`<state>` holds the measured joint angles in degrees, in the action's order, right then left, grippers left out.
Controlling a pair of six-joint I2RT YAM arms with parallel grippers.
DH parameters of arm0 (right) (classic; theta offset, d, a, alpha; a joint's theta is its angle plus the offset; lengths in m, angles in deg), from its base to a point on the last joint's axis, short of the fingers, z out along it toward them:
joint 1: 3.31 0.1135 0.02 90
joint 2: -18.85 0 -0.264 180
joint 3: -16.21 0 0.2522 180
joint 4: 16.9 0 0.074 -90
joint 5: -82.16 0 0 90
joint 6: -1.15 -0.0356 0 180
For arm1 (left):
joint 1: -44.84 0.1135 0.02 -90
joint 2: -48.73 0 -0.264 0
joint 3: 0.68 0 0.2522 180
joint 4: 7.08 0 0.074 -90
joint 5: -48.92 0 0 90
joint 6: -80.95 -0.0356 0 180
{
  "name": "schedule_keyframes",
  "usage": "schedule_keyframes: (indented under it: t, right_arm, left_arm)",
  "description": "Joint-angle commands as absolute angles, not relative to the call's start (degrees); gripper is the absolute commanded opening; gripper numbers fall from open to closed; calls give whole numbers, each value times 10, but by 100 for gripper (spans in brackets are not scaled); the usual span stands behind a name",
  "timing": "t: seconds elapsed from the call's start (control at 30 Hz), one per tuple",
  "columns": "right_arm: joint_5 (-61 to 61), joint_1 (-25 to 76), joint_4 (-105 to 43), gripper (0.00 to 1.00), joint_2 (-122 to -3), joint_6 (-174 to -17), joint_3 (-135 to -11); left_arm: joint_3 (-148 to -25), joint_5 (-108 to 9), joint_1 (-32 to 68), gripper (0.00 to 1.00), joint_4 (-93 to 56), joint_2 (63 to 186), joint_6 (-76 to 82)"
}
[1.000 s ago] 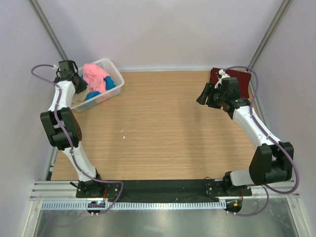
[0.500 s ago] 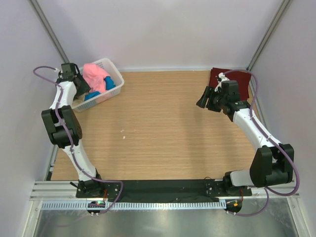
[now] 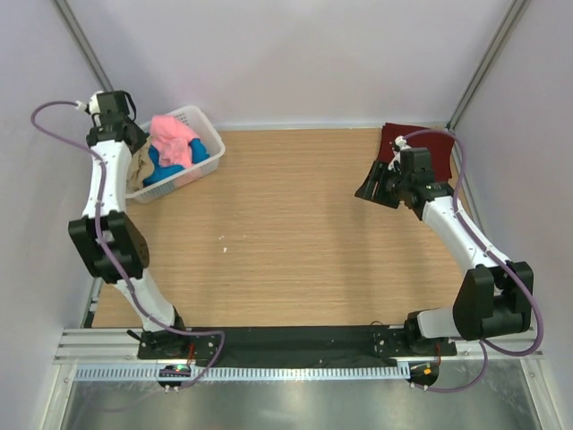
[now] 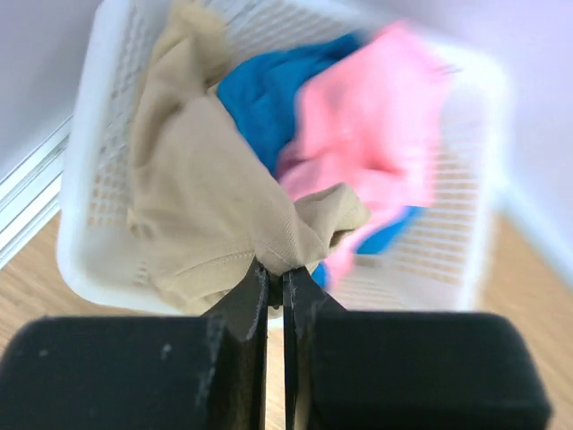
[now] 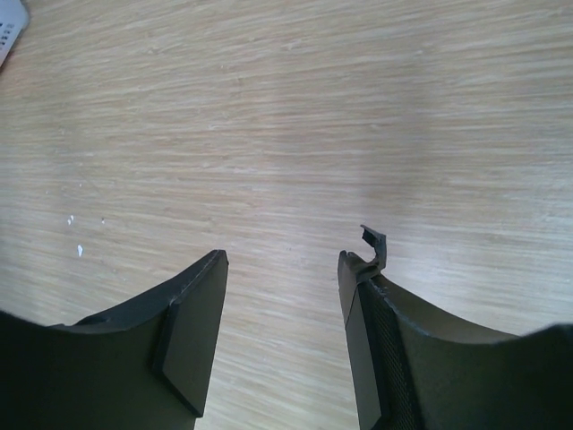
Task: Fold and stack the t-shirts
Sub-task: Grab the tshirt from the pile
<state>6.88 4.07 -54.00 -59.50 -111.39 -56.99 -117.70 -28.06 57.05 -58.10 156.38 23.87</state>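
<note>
- left gripper (image 4: 276, 269): fingers pressed together, pinching a bunched fold of the tan t-shirt (image 4: 197, 206) right at the tips
- the rest of the tan shirt hangs off the fingertips and drapes down into the white basket (image 4: 89, 134), on the left side beyond the fingers
- blue t-shirt (image 4: 264, 98) sits in the basket straight past the fingertips, partly under the tan one
- pink t-shirt (image 4: 367, 125) is piled beyond and to the right of the fingers, on top of the blue (wrist view is pretty blurry there)
- right gripper (image 5: 282, 260): fingers spread, nothing between them, just bare wooden table (image 5: 358, 107) under the gap
- a few white specks (image 5: 79, 249) on the wood, off to the left of its fingers
- maroon t-shirt (image 3: 434, 139) lies flat in the far right corner, behind the right gripper's wrist, not touching the fingers
</note>
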Motion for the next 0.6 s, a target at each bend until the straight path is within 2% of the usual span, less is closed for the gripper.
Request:
schedule_keyframes:
  t: [0.0, 0.07, 0.3, 0.4, 0.57]
  right_arm:
    - [89, 50, -580, 59, -581, -1124, -611]
    - [92, 57, -612, 59, -581, -1122, -630]
    - [81, 112, -670, 61, -560, -1125, -663]
    - [78, 115, -688, 61, -546, -1131, -660]
    - [75, 117, -709, 62, -508, -1138, -638]
  left_arm:
    - [-1232, -288, 531, 0, -566, 1434, 293]
    - [-1226, -352, 513, 0, -547, 1374, 309]
    - [-1161, -407, 399, 0, -541, 1184, 330]
    - [-1101, -443, 366, 0, -555, 1102, 336]
    - [-924, -504, 352, 0, -577, 1003, 377]
